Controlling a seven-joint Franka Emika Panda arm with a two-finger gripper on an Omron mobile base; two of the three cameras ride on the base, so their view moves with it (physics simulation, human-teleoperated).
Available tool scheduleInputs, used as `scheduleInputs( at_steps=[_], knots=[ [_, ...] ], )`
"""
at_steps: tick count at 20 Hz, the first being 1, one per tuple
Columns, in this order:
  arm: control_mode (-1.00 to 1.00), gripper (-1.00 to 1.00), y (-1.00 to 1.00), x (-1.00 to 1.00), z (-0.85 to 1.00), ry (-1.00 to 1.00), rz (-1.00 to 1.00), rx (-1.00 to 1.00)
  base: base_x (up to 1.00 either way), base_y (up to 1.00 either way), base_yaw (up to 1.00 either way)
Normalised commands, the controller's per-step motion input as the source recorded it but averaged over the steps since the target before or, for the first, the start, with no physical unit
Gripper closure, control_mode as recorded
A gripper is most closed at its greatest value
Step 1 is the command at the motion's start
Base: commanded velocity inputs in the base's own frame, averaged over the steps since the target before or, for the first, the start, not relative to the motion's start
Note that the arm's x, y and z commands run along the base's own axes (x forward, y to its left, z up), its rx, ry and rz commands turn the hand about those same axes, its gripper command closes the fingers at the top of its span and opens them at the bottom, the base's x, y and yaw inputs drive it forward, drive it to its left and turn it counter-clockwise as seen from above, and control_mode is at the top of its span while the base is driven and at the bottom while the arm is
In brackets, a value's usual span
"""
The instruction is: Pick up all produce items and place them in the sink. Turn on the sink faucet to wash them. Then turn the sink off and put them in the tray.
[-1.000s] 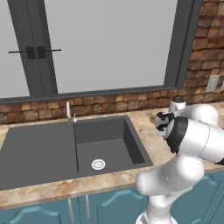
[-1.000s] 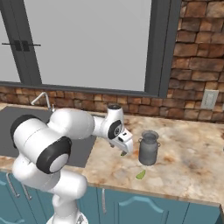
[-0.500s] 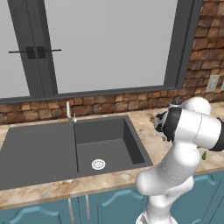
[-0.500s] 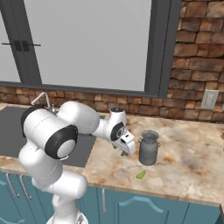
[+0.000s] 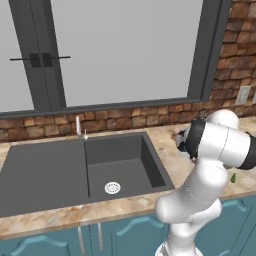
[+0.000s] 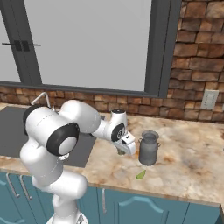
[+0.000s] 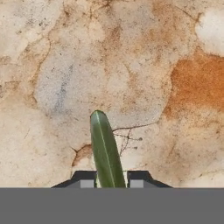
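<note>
A slender green produce item [image 7: 104, 144] lies on the mottled stone counter, its near end between my two finger tips. My gripper [image 7: 111, 177] is shut on it, the pads against both its sides. From the right base view the gripper [image 6: 123, 151] points down at the counter just right of the sink [image 6: 17, 131], with that green piece [image 6: 120, 152] under it. A second, yellow-green produce item [image 6: 141, 175] lies near the counter's front edge, also in the left base view [image 5: 233, 177]. The sink faucet [image 5: 78, 128] stands behind the sink [image 5: 45, 170], with the white drain [image 5: 112, 188] in the basin. The tray is out of view.
A grey metal jug [image 6: 148, 148] stands on the counter close to the right of my hand. A brick wall with a wall socket [image 6: 210, 99] runs behind, under a large window. Teal cabinet fronts [image 6: 144, 210] lie below the counter edge.
The jaws have closed from wide open onto the green piece. The arm's elbow has swung around while the hand stayed low over the same spot.
</note>
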Motion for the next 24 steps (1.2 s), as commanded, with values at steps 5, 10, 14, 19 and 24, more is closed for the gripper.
scheduleInputs(
  at_steps=[5, 10, 14, 19, 24],
  knots=[
    [-1.0, 1.0, 0.15, -0.22, 0.46, -0.13, 0.0, 0.0, 0.0, 0.0, 0.0],
    [-1.0, 1.0, 0.56, -0.26, 0.76, -0.09, 0.04, 0.0, 0.0, 0.0, 0.0],
    [-1.0, 1.0, 0.96, -0.14, 0.42, 0.0, 0.07, 0.0, 0.0, 0.0, 0.0],
    [-1.0, 1.0, 1.0, -0.05, 0.28, 0.02, 0.09, 0.0, 0.0, 0.0, 0.0],
    [-1.0, 1.0, 1.0, 0.0, 0.09, 0.11, 0.11, 0.0, 0.0, 0.0, 0.0]
  ],
)
